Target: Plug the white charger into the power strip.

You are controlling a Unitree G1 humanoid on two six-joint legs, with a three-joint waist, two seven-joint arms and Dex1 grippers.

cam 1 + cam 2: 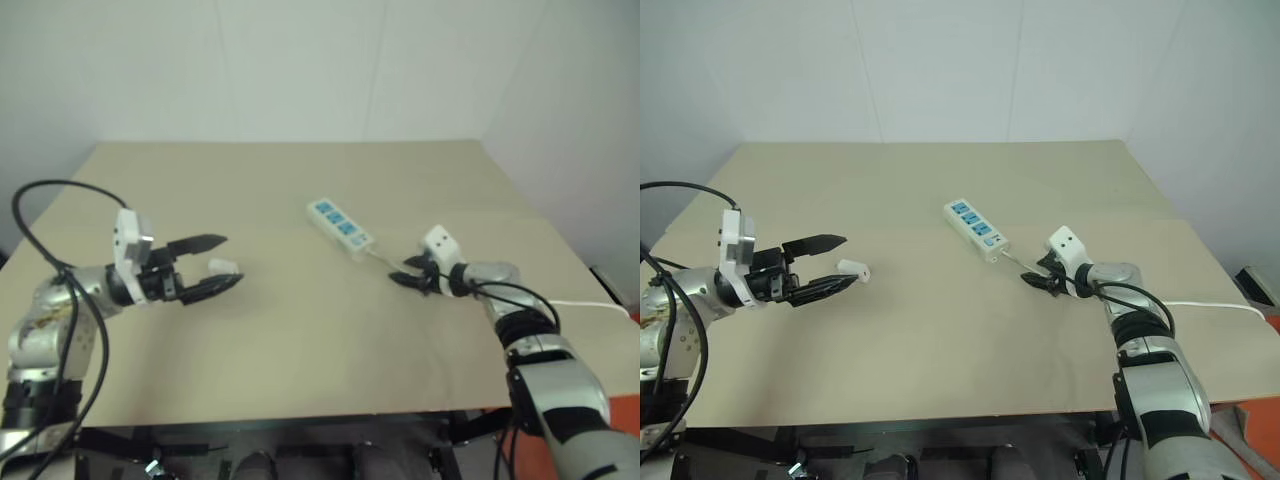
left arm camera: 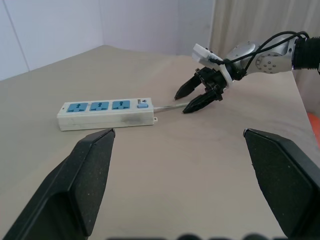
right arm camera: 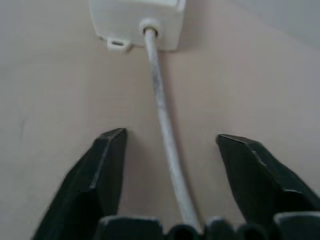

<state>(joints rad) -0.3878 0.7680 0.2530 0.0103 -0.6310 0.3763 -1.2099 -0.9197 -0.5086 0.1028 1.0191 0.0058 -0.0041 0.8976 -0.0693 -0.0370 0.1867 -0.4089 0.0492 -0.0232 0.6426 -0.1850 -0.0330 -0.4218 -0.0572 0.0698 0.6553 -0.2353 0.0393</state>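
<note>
The left gripper hangs spread wide with the white charger on the table below its fingertips. Farther off, the right gripper straddles the cable, unclenched, to the right of the power strip.

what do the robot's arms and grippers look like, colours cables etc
Both arms are silver-grey metal with black joint bands. Each wrist carries a small white boxy module. The left gripper and right gripper each have two black fingers tapering to points. A black cable loops in the air over the left arm; another runs along the right forearm.
</note>
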